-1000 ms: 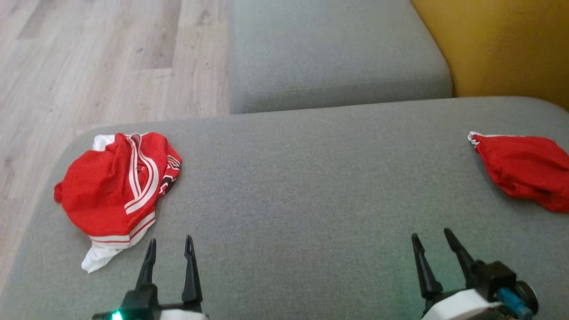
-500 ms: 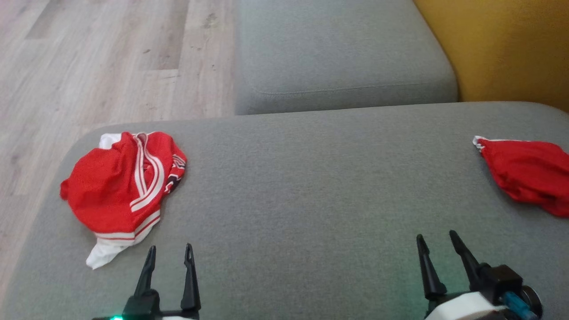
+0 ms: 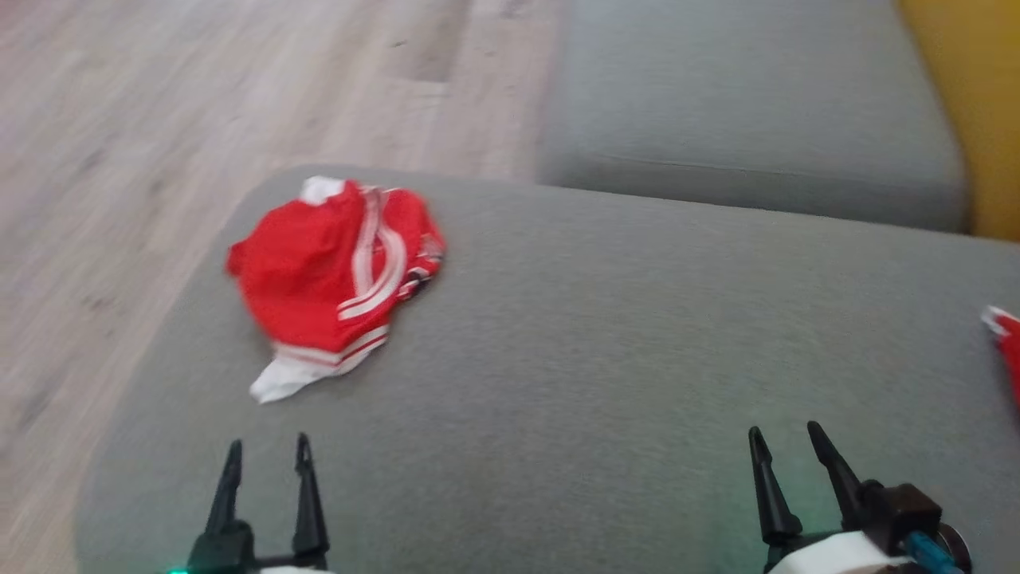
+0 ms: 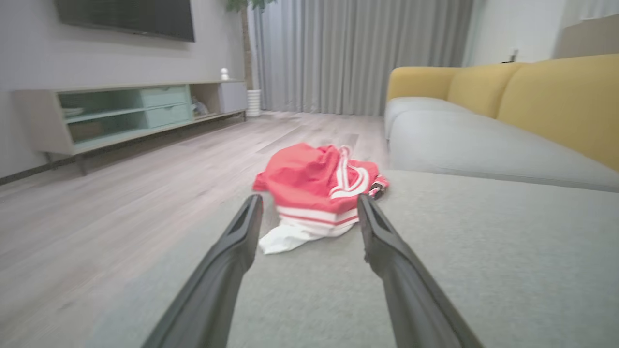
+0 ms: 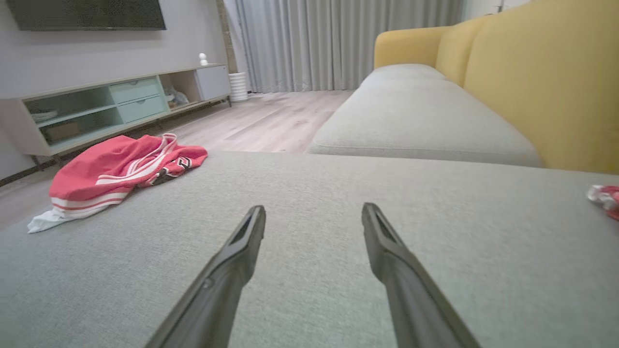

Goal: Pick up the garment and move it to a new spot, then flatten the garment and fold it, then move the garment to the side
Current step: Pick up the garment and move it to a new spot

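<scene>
Grey sofa seat (image 3: 598, 359), wood floor (image 3: 119, 159) beyond its left edge, yellow backrest (image 3: 980, 104) far right, second red cloth (image 3: 1006, 343) at right edge, crumpled red-and-white garment (image 3: 331, 279) near seat's left corner, ahead of left pincer (image 3: 268, 442), not touching, right pincer (image 3: 785, 431) well apart, both pincers open, empty.

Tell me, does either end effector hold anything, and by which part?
Nothing is held. The left end effector and right end effector are open and empty; the striped garment lies on the sofa, touched by neither.
</scene>
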You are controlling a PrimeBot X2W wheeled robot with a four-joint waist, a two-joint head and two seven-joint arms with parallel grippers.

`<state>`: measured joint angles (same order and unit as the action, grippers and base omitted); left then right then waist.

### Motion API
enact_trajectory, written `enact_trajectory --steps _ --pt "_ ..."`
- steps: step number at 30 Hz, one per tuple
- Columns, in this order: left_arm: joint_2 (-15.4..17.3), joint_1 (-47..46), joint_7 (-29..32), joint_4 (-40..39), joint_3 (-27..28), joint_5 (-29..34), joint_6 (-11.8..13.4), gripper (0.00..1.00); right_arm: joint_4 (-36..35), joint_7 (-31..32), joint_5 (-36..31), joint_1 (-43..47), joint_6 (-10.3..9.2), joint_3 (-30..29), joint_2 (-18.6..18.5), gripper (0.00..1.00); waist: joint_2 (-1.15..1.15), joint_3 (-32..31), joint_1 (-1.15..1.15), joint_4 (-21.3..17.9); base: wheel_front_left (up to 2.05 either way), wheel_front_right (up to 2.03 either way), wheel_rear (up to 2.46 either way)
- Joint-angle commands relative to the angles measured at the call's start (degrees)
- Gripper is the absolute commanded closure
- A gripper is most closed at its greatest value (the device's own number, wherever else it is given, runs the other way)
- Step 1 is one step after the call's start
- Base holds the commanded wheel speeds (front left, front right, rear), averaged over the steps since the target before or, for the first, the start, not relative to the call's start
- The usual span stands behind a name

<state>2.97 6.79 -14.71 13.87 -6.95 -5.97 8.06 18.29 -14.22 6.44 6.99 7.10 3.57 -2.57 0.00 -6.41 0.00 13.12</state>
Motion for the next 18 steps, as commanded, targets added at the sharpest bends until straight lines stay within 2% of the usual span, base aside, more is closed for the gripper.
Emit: enact_trajectory --steps 1,7,13,18 --pt "-0.09 -0.97 -0.29 -2.19 2.59 0.49 -0.06 0.00 -1.89 -0.77 0.37 -3.31 0.39 1.33 -0.33 0.00 0.00 1.32 0.00 4.50 0.00 0.00 0.00" --pt "-0.09 -1.16 -0.29 -2.74 4.61 0.68 -0.37 0.00 -2.01 -0.77 0.29 -4.41 0.39 0.75 -0.32 0.00 0.00 4.08 0.00 8.21 0.00 0.00 0.00" --pt "-0.09 -3.63 -0.29 -3.46 5.29 0.22 -0.67 0.00 -1.90 -0.78 -1.56 -4.77 0.39 -0.21 -0.32 0.00 0.00 8.11 0.00 8.94 0.00 0.00 0.00" --pt "-0.09 -10.94 -0.29 -4.60 3.69 -0.68 -1.10 0.00 -3.37 -0.78 -3.60 -8.51 0.39 -1.00 -2.72 0.00 0.00 17.94 0.00 7.71 0.00 0.00 0.00"
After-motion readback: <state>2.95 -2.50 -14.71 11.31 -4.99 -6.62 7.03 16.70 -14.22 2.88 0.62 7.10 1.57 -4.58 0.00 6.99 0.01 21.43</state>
